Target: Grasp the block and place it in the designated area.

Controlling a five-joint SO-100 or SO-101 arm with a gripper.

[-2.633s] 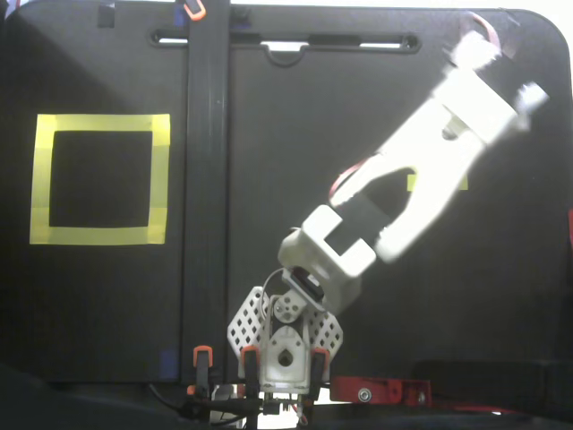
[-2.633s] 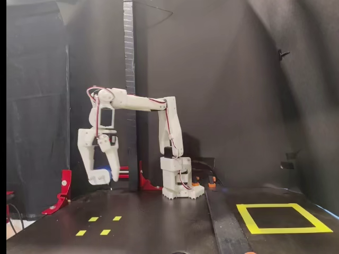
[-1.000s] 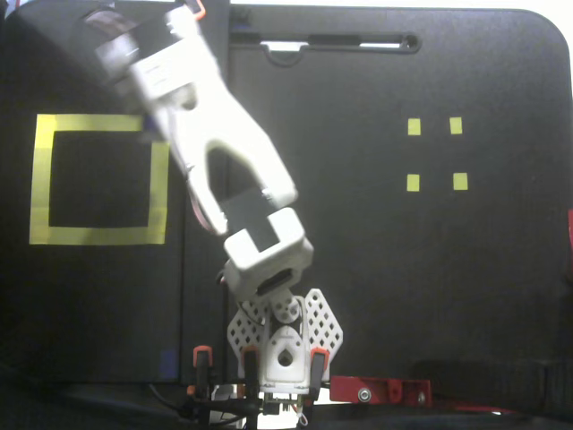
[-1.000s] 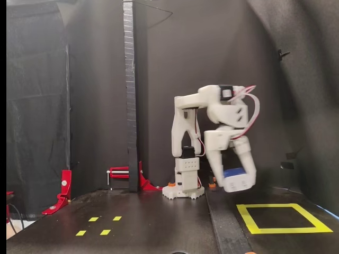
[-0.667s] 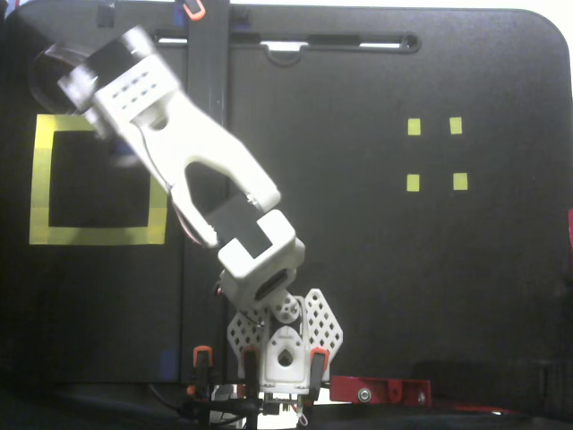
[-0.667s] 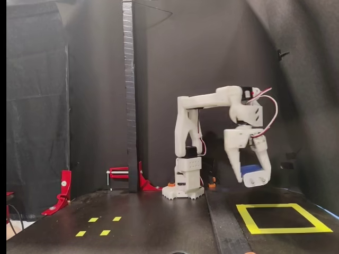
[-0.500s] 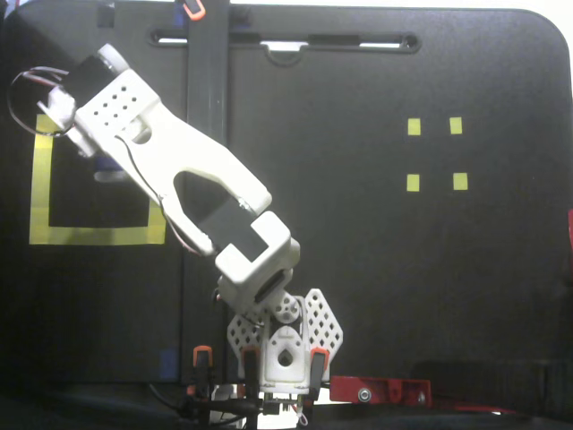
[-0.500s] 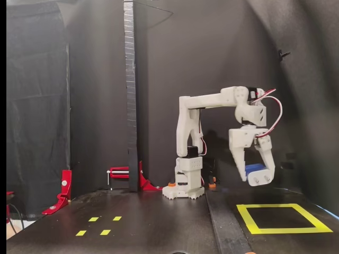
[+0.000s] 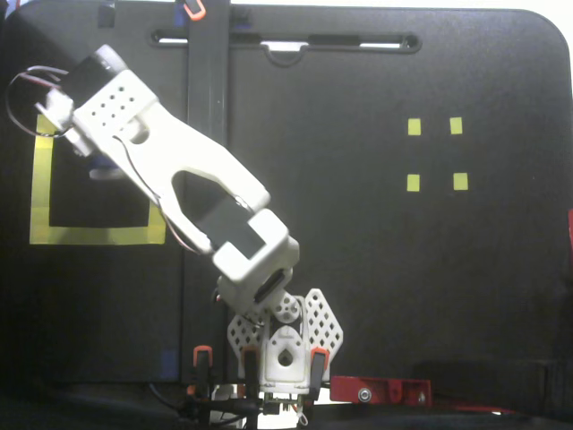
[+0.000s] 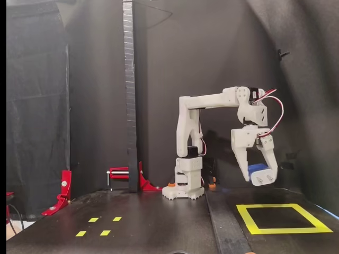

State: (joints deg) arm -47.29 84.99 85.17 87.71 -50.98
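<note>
Whereas the arm stood over the four small yellow squares [image 9: 435, 154] moments ago, it has since swung across the black table [image 9: 376, 269] to the designated area [image 10: 280, 218], and its sweep has slowed almost to rest; the gripper [image 10: 261, 177] now hangs above the far edge of that yellow frame, well clear of the surface; the jaws stay closed on the block [image 10: 258, 168], which shows as a blue patch between the white fingers [image 10: 264, 178] in the side-on fixed view; in the top-down fixed view only a blue sliver [image 9: 106, 163] shows beside the wrist, inside the designated area's outline. Transport therefore appears nearly complete, and lowering and release seemingly remain. No brand, label or legible writing is visible in either fixed view.
</note>
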